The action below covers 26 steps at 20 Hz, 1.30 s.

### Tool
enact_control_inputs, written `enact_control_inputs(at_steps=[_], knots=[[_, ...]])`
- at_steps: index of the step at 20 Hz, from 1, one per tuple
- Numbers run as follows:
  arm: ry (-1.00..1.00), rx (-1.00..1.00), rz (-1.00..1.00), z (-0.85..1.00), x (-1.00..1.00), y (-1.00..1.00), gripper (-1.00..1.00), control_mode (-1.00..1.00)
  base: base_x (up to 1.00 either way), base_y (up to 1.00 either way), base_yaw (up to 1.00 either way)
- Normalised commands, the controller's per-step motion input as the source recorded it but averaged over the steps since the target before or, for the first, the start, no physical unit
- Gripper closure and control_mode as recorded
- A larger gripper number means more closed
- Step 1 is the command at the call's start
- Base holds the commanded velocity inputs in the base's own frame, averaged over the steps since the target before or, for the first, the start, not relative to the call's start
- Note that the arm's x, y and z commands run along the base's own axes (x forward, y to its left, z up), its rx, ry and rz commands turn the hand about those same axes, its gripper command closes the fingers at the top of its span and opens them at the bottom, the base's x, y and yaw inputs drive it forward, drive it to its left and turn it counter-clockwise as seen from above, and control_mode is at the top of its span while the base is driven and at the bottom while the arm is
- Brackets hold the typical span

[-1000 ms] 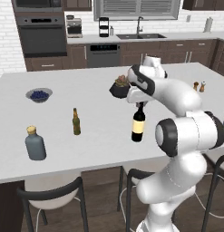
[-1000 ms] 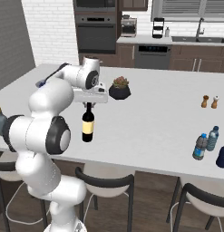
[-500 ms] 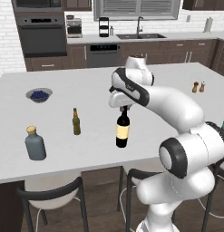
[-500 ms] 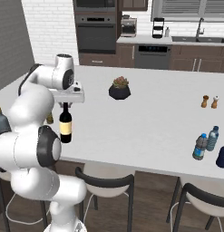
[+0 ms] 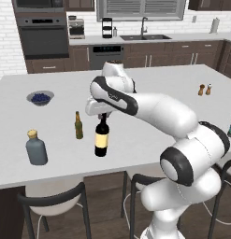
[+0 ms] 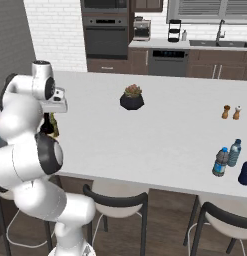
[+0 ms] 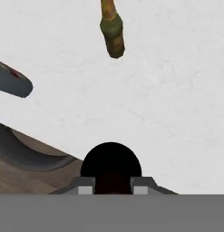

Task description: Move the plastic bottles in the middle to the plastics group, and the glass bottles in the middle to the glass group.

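The gripper (image 5: 102, 115) is clamped on the neck of the wine bottle (image 5: 102, 139), its two jaws closed against the glass just below the cap. In the left base view the bottle hangs upright over the white counter (image 5: 149, 88), near the front edge; whether its base touches the surface cannot be told. The beer bottle (image 5: 78, 126) stands just beside it at 9 o'clock, and the grey-blue flask (image 5: 36, 148) sits further out toward 8 o'clock. A bowl of berries (image 5: 40, 97) lies well apart at 10 o'clock.

In the hand view the wine bottle's dark round top (image 7: 111, 168) sits between the fingertips (image 7: 85, 186), with the beer bottle (image 7: 111, 31) at 12 o'clock and the flask (image 7: 11, 82) at 10 o'clock.

In the right base view the water bottle (image 6: 235, 152) stands among the bluish plastic bottles (image 6: 220, 162) at the counter's far right, with a potted plant (image 6: 132, 97) near the middle.
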Motion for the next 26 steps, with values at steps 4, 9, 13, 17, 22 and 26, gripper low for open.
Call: enact_control_inputs(at_steps=[4, 9, 13, 17, 22, 26], knots=[[-0.02, 0.03, 0.0, -0.04, 0.06, 0.97, 1.0, -1.0, 0.0, 0.0, 0.0], [-0.07, 0.01, 0.0, -0.04, 0.27, 0.75, 1.0, -1.0, 0.0, 0.0, 0.0], [-0.01, 0.0, -0.01, -0.16, 0.34, 0.47, 1.0, -1.0, 0.0, 0.0, 0.0], [0.0, 0.0, -0.09, -0.33, 0.37, 0.29, 1.0, -1.0, 0.0, 0.0, 0.0], [-0.01, 0.0, -0.08, -0.31, 0.31, 0.23, 1.0, -1.0, 0.0, 0.0, 0.0], [-0.04, 0.0, -0.08, -0.31, 0.18, 0.2, 1.0, -1.0, 0.0, 0.0, 0.0]])
